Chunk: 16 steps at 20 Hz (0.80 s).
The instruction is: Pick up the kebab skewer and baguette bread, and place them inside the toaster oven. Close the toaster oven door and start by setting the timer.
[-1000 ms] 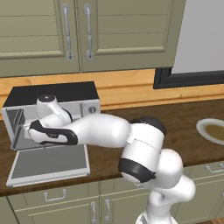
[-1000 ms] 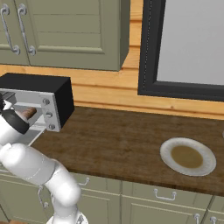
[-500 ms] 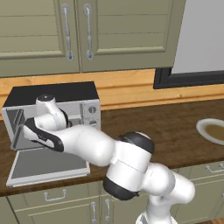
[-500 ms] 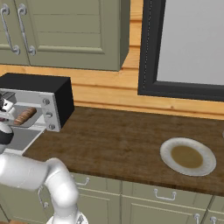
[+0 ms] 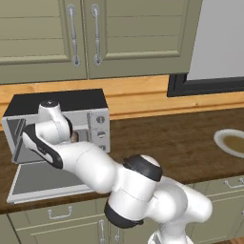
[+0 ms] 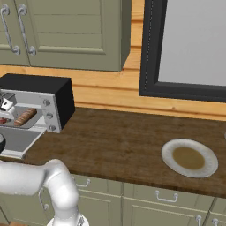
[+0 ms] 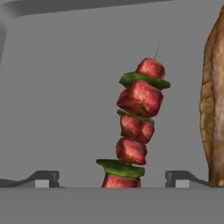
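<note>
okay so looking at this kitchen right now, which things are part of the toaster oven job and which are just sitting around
Part of the job:
- kebab skewer, inside the oven
- baguette bread, inside beside it
- toaster oven
- toaster oven door, dropped open
- hand, open around the skewer

Just sitting around:
- plate on the counter
- wall cabinets

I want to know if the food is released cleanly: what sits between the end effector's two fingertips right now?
In the hand view, the kebab skewer rises between the spread fingertips, touching neither. The baguette bread lies beside it.
</note>
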Motion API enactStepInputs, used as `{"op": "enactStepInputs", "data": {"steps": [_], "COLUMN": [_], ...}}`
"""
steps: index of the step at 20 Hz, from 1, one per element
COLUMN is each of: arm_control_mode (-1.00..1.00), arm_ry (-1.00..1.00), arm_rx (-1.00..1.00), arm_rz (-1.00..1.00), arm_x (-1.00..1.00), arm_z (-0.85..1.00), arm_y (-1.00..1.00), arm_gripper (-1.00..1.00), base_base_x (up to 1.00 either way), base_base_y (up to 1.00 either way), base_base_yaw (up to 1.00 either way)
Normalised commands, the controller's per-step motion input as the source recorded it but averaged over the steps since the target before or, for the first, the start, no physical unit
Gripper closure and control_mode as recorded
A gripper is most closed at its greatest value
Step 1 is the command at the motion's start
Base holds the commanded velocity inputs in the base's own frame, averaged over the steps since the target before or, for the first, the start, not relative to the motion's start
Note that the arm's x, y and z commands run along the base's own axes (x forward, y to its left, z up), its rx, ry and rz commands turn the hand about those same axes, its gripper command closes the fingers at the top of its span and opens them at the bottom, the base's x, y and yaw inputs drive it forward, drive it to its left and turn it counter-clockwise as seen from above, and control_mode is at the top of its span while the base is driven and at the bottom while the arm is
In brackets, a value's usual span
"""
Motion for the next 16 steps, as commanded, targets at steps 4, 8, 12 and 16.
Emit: {"op": "enactStepInputs", "data": {"steps": [4,8,12,16], "arm_control_mode": [-1.00,-1.00,-1.00,-1.00], "arm_ry": [0.00,0.00,0.00,0.04], "arm_rx": [0.00,0.00,0.00,0.00], "arm_rz": [0.00,0.00,0.00,-0.09], "arm_x": [-0.35,-0.41,-0.79,-0.76], "arm_z": [0.21,0.04,0.00,0.00], "arm_y": [-0.05,-0.19,-0.47,-0.62], "arm_gripper": [-1.00,-1.00,-1.00,-1.00], "base_base_x": [0.00,0.00,0.00,0.00], "base_base_y": [0.00,0.00,0.00,0.00], "base_base_yaw": [0.00,0.00,0.00,0.00]}}
